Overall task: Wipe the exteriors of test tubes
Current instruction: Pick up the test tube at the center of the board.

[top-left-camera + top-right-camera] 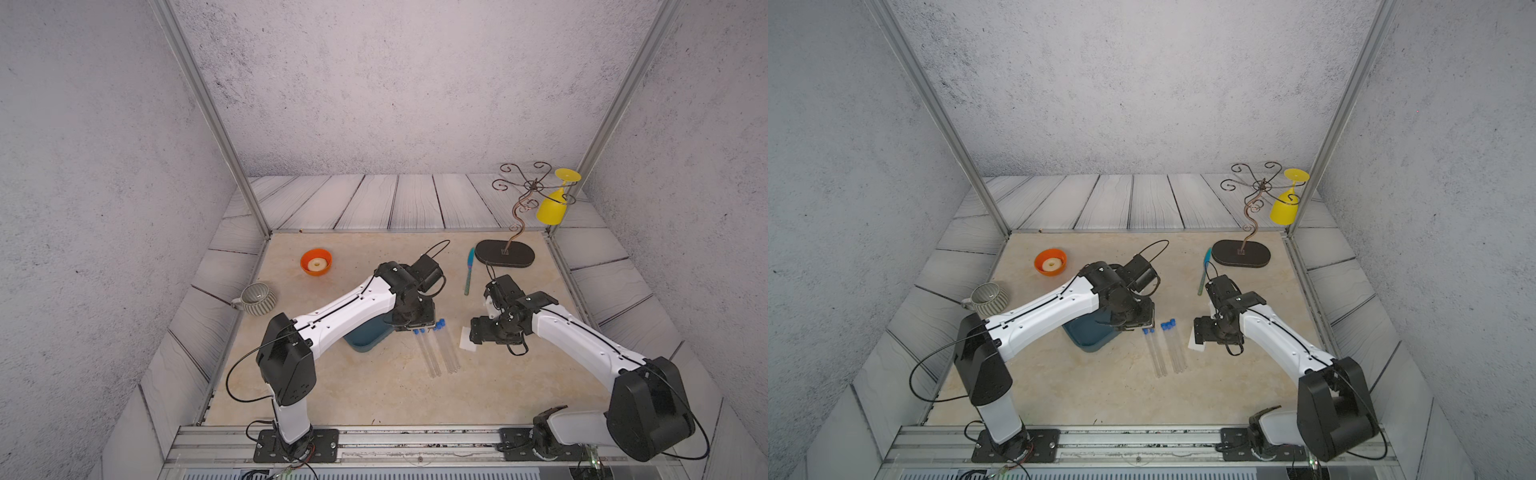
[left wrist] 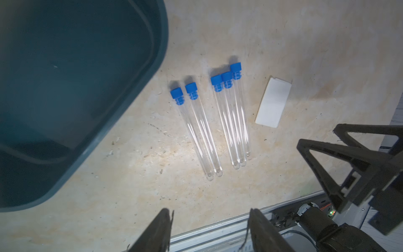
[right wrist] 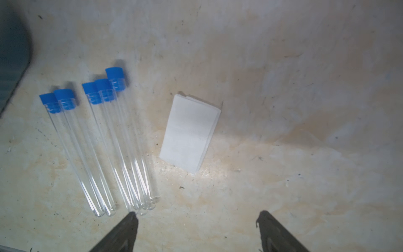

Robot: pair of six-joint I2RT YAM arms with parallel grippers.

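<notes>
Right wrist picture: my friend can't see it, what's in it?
Five clear test tubes with blue caps lie flat on a beige tabletop, two side by side and three bunched together. A folded white sheet lies beside them, not touching. Nearest the camera, the right tool stands open, holding nothing.

On the counter (image 1: 374, 395) the test tubes (image 1: 446, 349) lie side by side at the middle, caps toward 12 o'clock, with the bin (image 1: 365, 338) at their 9 o'clock, the folded wipe (image 1: 465, 338) at 3, the knife (image 1: 469, 270) and glass stand (image 1: 505, 253) toward 1, and the bowl (image 1: 316, 262) and mug (image 1: 258, 298) toward 10.
</notes>
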